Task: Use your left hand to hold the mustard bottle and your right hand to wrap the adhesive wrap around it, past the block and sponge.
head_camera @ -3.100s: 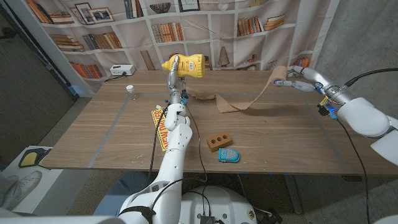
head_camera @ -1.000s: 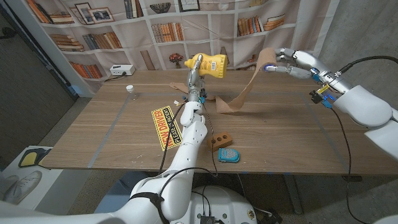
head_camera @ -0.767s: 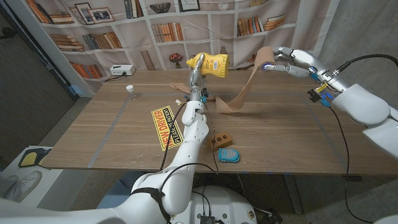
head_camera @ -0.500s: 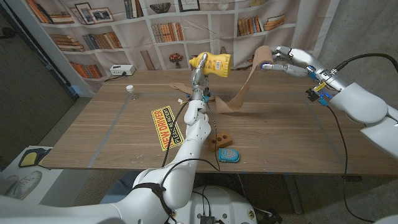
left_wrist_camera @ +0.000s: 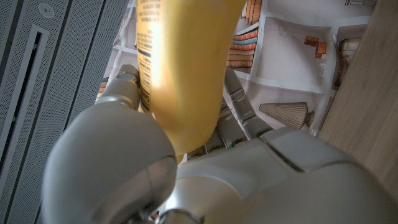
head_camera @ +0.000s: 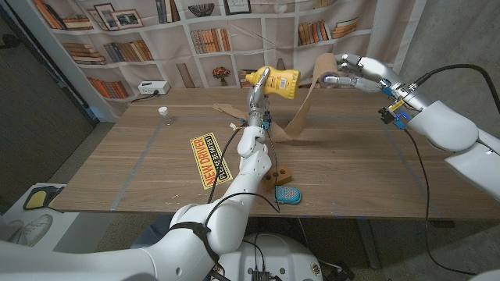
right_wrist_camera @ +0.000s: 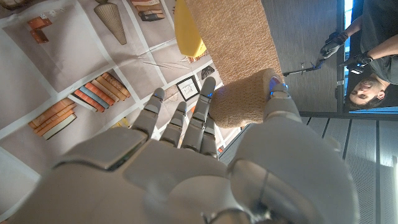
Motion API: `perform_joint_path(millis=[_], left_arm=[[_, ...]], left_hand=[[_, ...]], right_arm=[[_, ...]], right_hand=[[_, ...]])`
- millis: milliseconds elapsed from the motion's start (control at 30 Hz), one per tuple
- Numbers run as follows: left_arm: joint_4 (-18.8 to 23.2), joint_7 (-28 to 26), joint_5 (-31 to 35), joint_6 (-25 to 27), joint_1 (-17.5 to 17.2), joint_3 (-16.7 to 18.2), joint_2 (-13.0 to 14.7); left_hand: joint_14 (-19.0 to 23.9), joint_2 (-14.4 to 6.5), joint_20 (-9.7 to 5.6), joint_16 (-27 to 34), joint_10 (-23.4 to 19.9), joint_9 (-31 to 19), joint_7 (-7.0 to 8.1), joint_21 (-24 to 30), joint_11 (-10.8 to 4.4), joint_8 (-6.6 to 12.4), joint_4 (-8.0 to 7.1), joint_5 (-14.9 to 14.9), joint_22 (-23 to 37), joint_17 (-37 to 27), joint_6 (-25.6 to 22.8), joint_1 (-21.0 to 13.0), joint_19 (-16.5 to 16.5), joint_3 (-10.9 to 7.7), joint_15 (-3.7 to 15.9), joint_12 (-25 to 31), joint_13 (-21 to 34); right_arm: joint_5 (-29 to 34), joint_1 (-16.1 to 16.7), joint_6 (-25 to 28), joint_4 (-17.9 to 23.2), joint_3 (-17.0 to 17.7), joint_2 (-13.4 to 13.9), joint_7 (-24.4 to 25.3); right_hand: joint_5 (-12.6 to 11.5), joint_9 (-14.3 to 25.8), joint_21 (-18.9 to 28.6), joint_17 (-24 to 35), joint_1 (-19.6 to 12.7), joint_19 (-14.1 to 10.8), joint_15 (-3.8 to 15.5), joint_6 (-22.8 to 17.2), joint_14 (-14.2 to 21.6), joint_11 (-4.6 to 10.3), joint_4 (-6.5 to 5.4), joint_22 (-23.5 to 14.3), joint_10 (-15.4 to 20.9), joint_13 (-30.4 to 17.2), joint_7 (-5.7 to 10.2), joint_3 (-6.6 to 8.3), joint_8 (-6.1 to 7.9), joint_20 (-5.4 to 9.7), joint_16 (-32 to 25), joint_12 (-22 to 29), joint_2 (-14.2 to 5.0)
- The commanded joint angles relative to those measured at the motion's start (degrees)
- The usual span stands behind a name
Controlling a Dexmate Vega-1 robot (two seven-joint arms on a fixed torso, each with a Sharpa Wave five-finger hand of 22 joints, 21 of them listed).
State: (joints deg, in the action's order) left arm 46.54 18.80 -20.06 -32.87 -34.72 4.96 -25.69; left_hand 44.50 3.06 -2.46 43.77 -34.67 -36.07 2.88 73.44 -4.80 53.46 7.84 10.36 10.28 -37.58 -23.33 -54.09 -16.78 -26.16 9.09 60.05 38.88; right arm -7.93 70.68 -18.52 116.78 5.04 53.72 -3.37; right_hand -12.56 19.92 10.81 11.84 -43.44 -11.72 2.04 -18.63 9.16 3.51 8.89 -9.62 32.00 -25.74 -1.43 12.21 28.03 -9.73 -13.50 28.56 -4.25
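The left hand (head_camera: 258,83) grips the rigid, likely slick mustard bottle (head_camera: 280,81) aloft, while the right hand (head_camera: 353,70) alongside pinches the soft, light adhesive wrap (head_camera: 311,97) roll end

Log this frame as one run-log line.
left hand: holds mustard bottle aloft | right hand: holds adhesive wrap roll, strip trailing to table | block, sponge: near edge
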Motion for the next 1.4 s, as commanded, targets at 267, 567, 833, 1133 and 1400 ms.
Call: perform_joint_path(millis=[267,567,833,1133,1400], left_arm=[[-3.4,-0.7,2.3,-2.9,0.6,-2.2,-0.3],[-4.6,1.2,1.9,-3.5,0.9,-2.8,-0.3],[-5.1,1.8,1.4,-3.1,0.8,-3.8,-0.3],[-4.0,2.3,2.0,-2.1,0.0,-4.1,-0.3],[-2.9,2.7,2.5,-1.1,-0.8,-3.9,-0.3]], left_hand=[[-0.1,-13.9,-0.14,0.0,0.0,0.2,0.20,-0.2,-0.47,0.33,-0.12,0.1,0.1,-0.1,-0.4,-13.6,0.2,-0.49,-0.12,0.5,-0.1],[0.0,-13.8,-0.18,0.0,0.1,0.3,0.30,-0.1,-0.51,0.50,-0.08,0.1,0.1,-0.3,-0.2,-13.6,0.2,-0.46,-0.15,0.6,-0.1],[0.0,-13.8,-0.21,0.0,-0.1,0.6,0.23,-0.1,-0.61,0.62,-0.05,0.1,0.1,-0.2,-0.4,-13.6,0.2,-0.44,-0.03,0.7,-0.2],[0.0,-13.8,-0.23,0.0,-0.1,0.8,0.19,-0.1,-0.47,0.78,-0.02,0.1,0.1,-0.3,-0.5,-13.7,0.3,-0.45,-0.09,0.8,-0.3],[0.0,-13.8,-0.21,-0.1,-0.2,1.2,0.27,-0.1,-0.42,0.83,0.04,0.1,0.1,-0.4,-0.5,-13.7,0.3,-0.45,-0.17,1.0,-0.3]], right_arm=[[-0.8,-4.4,-3.8,-1.6,-3.9,0.6,0.8],[-1.8,-6.1,-4.9,-2.4,-4.7,0.8,0.2],[-1.9,-8.2,-5.3,-3.0,-6.2,0.9,-0.2],[-2.1,-12.3,-6.4,-4.6,-9.5,-0.1,-0.6],[-1.3,-15.3,-5.8,-6.1,-11.5,-1.0,0.1]], right_hand=[[-0.4,0.0,-0.1,0.2,0.2,0.0,2.99,-6.0,0.4,-0.05,-0.53,-0.1,0.7,-0.1,5.42,0.87,0.11,-0.15,0.0,-0.5,-0.59],[-0.4,0.0,0.1,0.1,0.4,-0.4,3.03,-6.1,0.9,-0.25,-0.57,-0.1,1.0,-0.1,5.35,0.86,0.12,-0.30,-0.2,-0.6,-0.53],[-0.5,0.0,0.1,0.1,0.5,-0.5,2.87,-6.2,0.9,-0.33,-0.61,-0.1,1.1,-0.2,5.24,0.90,0.15,-0.36,-0.1,-0.7,-0.59],[-0.5,0.0,0.1,0.1,0.6,-0.5,2.92,-6.2,0.9,-0.23,-0.66,-0.1,1.2,-0.3,5.15,0.89,0.19,-0.42,-0.1,-0.7,-0.59],[-0.5,0.0,0.1,0.0,0.7,-0.7,2.93,-6.2,1.0,-0.33,-0.69,-0.1,1.4,-0.3,5.05,0.89,0.17,-0.33,-0.1,-0.8,-0.58]])
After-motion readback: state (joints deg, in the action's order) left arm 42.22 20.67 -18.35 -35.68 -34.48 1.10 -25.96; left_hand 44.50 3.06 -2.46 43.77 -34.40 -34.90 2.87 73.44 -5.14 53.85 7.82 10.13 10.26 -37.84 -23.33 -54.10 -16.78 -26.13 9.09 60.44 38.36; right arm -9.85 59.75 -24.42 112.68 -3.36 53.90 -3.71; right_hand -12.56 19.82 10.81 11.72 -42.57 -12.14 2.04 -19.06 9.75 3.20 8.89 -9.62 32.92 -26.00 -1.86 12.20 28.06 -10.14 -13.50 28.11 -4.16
